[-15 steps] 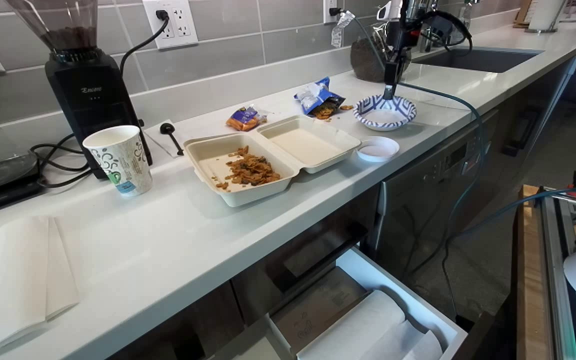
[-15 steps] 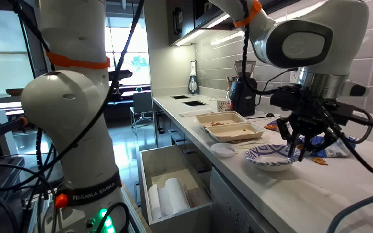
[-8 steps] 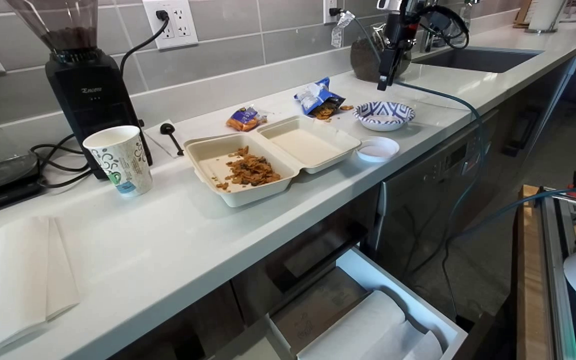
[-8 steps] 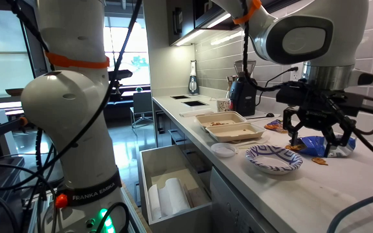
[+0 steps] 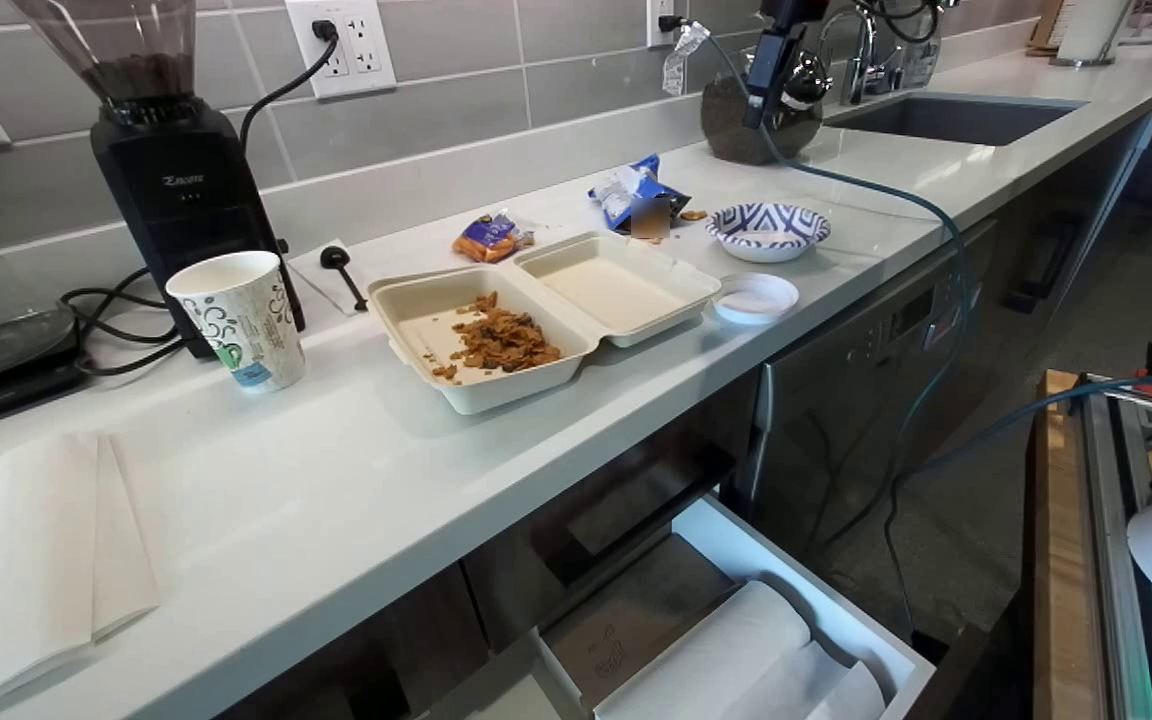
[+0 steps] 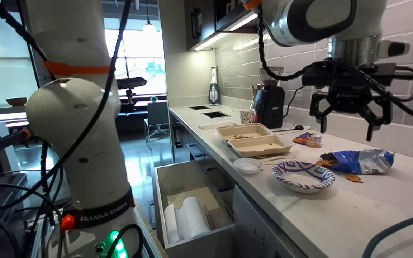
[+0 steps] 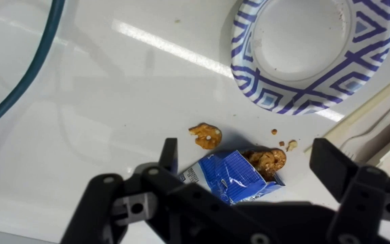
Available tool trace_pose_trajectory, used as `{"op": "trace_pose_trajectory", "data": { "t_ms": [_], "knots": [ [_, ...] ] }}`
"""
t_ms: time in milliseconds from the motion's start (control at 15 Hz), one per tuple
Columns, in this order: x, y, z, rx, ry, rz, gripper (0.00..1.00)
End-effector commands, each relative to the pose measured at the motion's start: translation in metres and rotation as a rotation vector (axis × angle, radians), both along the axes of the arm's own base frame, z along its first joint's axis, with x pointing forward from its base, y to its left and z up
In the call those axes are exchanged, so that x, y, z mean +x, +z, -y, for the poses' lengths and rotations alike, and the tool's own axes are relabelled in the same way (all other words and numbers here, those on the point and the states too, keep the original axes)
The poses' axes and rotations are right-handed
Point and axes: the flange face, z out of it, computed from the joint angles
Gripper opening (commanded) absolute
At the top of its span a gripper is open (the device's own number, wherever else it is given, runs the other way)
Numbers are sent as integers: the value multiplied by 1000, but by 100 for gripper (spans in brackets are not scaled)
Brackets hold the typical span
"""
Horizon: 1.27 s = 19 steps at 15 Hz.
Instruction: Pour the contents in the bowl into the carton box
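Note:
The bowl (image 5: 768, 245), white with a blue pattern, stands upright on the counter. A few specks lie on its white bottom (image 7: 293, 37) in the wrist view. The brown-orange contents (image 5: 501, 340) are heaped in one half of the open carton box (image 5: 526, 384); its other half holds only a crumb or so. My gripper (image 6: 346, 129) hangs high above the counter, toward the wall side of the bowl, touching nothing. In the wrist view its fingers (image 7: 332, 166) stand wide apart, with the opened snack packet far below between them.
The opened blue snack packet (image 6: 360, 163) lies behind the bowl, a loose cracker (image 6: 354, 178) beside it. A white disc (image 5: 756, 300) sits between bowl and carton. Farther along are a smaller packet (image 5: 492, 238), paper cup (image 5: 241, 320) and grinder (image 5: 191, 200). A drawer (image 6: 195, 204) stands pulled out below.
My gripper has let go of the bowl's rim, spread its fingers wide, and risen toward the wall, up over the snack packet. The bowl stays on the counter.

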Motion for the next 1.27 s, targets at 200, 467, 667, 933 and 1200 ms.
{"op": "trace_pose_trajectory", "data": {
  "t_ms": [200, 467, 667, 933, 1200],
  "knots": [
    [-13, 40, -44, -76, -60, -51, 100],
    [-19, 50, -78, -56, -81, -72, 100],
    [-22, 52, -103, -33, -95, -61, 100],
    [-13, 52, -112, -32, -74, -50, 100],
    [-15, 52, -118, -29, -73, -49, 100]
  ]
}}
